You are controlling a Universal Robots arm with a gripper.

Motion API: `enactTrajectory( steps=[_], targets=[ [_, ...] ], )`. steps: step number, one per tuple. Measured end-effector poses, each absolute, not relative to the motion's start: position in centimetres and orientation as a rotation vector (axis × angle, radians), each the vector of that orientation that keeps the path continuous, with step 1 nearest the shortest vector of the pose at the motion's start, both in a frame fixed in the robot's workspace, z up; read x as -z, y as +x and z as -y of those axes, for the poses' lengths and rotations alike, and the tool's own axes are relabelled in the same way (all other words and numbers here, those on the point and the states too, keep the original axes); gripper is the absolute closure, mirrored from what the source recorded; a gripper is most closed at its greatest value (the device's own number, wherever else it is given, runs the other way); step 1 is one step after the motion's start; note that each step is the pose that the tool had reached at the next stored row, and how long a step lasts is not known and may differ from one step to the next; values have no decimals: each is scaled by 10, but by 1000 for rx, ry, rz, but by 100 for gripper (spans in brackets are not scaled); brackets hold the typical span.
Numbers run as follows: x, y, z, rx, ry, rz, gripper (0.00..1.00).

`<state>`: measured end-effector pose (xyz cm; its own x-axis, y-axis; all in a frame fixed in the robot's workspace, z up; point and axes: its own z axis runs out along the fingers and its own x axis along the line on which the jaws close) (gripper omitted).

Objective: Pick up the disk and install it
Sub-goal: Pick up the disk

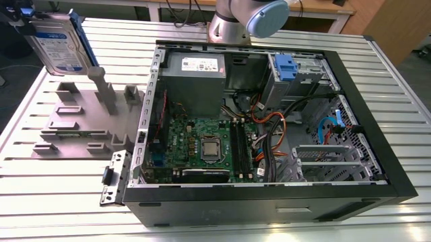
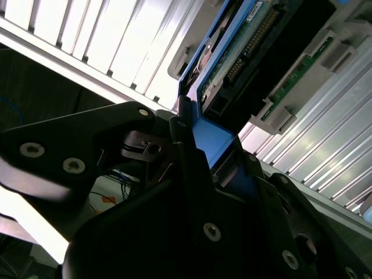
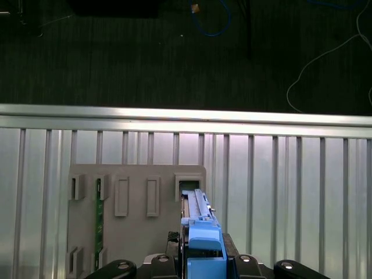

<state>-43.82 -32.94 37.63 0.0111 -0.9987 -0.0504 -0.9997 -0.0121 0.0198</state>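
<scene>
Exterior view: the disk (image 1: 59,43) hangs near-upright, long axis roughly vertical. The pincer (image 2: 210,145) pinches its blue-railed upper end above the grey fixture (image 1: 74,116), well apart from the open computer case (image 1: 397,166) to the exterior view's right.

Arm (image 1: 253,17) aloft, jaws clamped tight

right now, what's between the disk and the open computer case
In the exterior view, a grey fixture tray with upright posts stands between the disk and the computer case, on the slatted table.
</scene>
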Motion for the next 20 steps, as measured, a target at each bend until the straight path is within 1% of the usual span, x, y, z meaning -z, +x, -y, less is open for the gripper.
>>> enactTrajectory(
  steps=[20],
  targets=[
    [-383, -438, 329, -78, -2218, -2193, 63]
  ],
)
